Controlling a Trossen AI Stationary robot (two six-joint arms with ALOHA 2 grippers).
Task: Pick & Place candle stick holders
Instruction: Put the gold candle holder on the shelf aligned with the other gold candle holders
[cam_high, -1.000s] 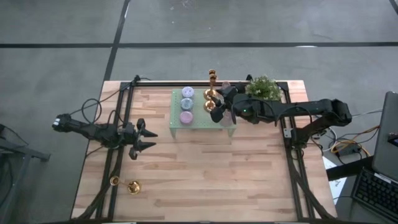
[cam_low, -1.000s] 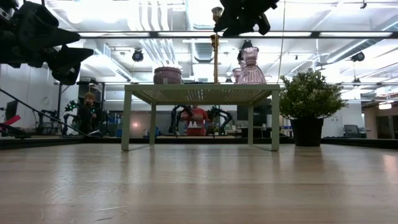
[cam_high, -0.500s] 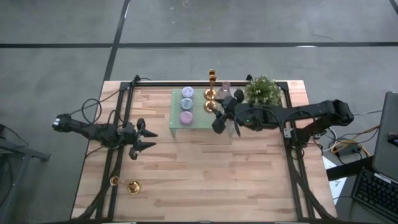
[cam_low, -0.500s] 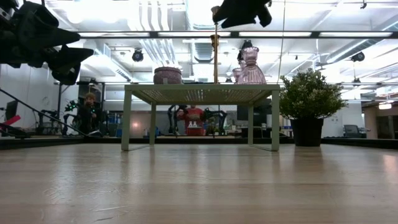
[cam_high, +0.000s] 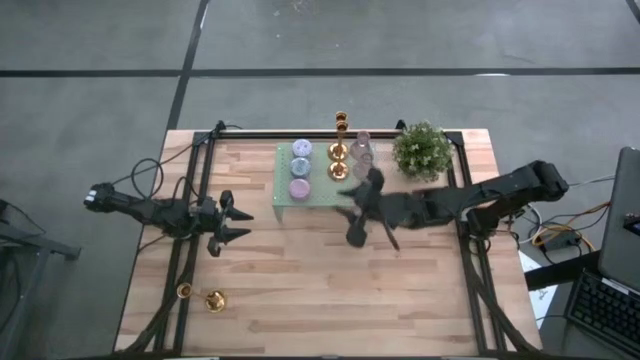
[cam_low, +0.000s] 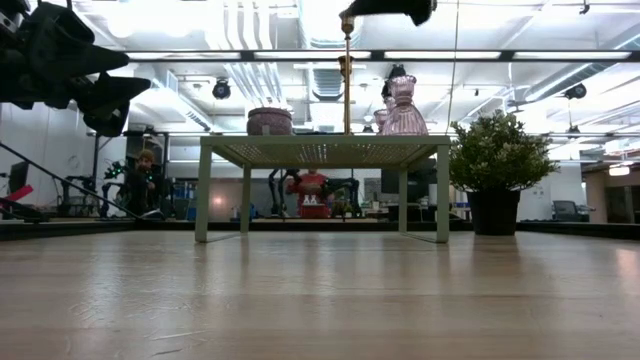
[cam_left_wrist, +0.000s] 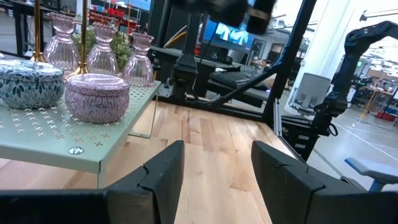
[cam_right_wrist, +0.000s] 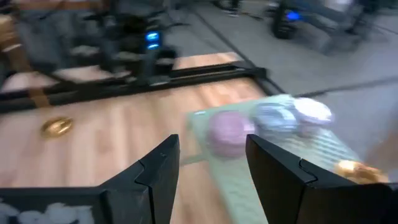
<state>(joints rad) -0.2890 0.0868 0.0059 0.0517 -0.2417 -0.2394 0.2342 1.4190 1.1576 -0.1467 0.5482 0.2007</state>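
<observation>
Two gold candle stick holders stand on their round bases on the green stand; a stem shows in the low view. One more holder stands on the table near the front left. My right gripper is open and empty, above the table just in front of the stand's right end. My left gripper is open and empty, to the left of the stand.
Three round pastel candles sit on the stand's left part. Pink glass vases stand beside the gold holders. A potted plant is at the back right. Black frame rails run along the table's sides. A person shows beyond the table.
My right gripper has drawn back from over the stand's right part toward the table's near edge. The gold holders on the stand stay upright where they were.
</observation>
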